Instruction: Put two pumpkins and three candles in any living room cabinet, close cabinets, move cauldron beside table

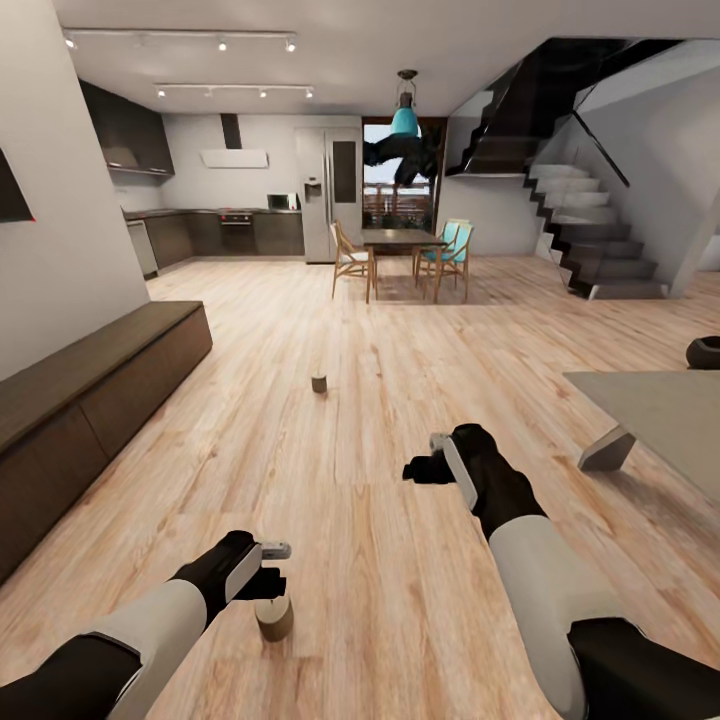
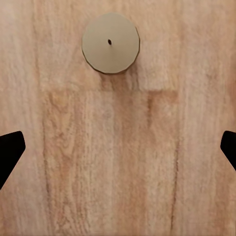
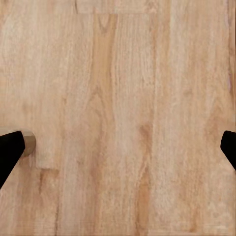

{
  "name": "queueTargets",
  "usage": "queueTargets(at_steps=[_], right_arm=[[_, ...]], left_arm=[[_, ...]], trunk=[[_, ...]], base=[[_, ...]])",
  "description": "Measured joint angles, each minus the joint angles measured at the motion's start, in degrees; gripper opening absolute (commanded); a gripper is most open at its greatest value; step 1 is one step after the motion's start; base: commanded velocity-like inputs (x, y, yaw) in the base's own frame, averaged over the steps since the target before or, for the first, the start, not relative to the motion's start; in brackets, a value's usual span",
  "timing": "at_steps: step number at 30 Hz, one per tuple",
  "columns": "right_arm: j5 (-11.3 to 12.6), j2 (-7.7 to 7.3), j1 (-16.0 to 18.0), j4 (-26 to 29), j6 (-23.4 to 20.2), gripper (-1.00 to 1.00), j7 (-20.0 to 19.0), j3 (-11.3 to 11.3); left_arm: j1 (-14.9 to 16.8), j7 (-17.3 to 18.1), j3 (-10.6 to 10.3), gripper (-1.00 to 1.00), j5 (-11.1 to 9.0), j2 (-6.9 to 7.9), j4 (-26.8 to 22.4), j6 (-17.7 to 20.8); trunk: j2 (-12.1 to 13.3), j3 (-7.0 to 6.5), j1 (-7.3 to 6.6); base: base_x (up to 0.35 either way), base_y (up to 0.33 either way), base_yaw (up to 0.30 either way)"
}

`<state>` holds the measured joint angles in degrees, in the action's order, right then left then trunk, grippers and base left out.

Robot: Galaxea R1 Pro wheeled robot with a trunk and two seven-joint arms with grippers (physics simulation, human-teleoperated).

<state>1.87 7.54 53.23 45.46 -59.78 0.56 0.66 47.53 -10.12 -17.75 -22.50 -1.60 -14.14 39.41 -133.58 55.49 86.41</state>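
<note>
your left gripper (image 1: 268, 583) hangs low over the wood floor (image 1: 380, 400), jaws spread wide apart and holding nothing. in the left wrist view the two dark fingertips (image 2: 10, 152) sit at opposite edges with bare planks between them. the near candle (image 1: 274, 618) stands upright on the floor just beside that gripper, axis vertical; seen from above it is a pale round disc (image 2: 111, 43) with a tiny wick at the centre, outside the gap between the fingers. a second candle (image 1: 319, 383) stands upright too, well ahead in the middle of the floor. your right gripper (image 1: 425, 468) is held above bare floor, also wide open and empty, fingertip (image 3: 10, 152) dark at the frame's edge. the long dark-brown cabinet (image 1: 90, 400) runs along the left wall, its long axis pointing away from you, front panels flush. the grey table (image 1: 660, 410) is at your right, with the black cauldron (image 1: 704, 352) just beyond its far edge. no writing or labels readable anywhere.
</note>
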Motion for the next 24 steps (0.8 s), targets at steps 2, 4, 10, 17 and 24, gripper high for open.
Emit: queueTargets(at_steps=[2, 4, 10, 17, 24], right_arm=[[0.0, 0.01, 0.0, 0.8, 0.0, 1.00, 0.0, 0.0], [0.0, 0.04, -0.1, 2.1, 0.0, 1.00, 0.0, 0.1], [-0.1, 0.18, -0.2, 4.7, 0.0, 1.00, 0.0, 0.1], [-0.1, 0.27, -0.4, 5.0, 0.0, 1.00, 0.0, 0.1], [-0.2, 0.29, -0.9, 5.0, 0.0, 1.00, -0.1, 0.1]], left_arm=[[0.0, 0.0, 0.0, 1.00, 0.0, 0.00, 0.0, 0.0], [0.0, 0.0, 0.0, 1.00, 0.0, 0.00, 0.0, 0.0], [0.0, 0.0, 0.0, 1.00, -0.1, 0.00, 0.0, 0.0], [0.0, 0.2, 0.0, 1.00, -0.1, 0.00, -0.1, 0.0], [0.0, 0.4, 0.0, 1.00, -0.1, -0.08, -0.1, 0.0]], trunk=[[-0.8, 0.36, 0.44], [-1.6, 0.72, 0.88], [-4.0, 1.80, 2.20], [-6.8, 3.05, 3.74], [-9.6, 4.31, 5.28]], base=[[0.000, 0.000, 0.000], [0.000, 0.000, 0.000], [0.000, 0.000, 0.000], [0.000, 0.000, 0.000], [0.000, 0.000, 0.000]])
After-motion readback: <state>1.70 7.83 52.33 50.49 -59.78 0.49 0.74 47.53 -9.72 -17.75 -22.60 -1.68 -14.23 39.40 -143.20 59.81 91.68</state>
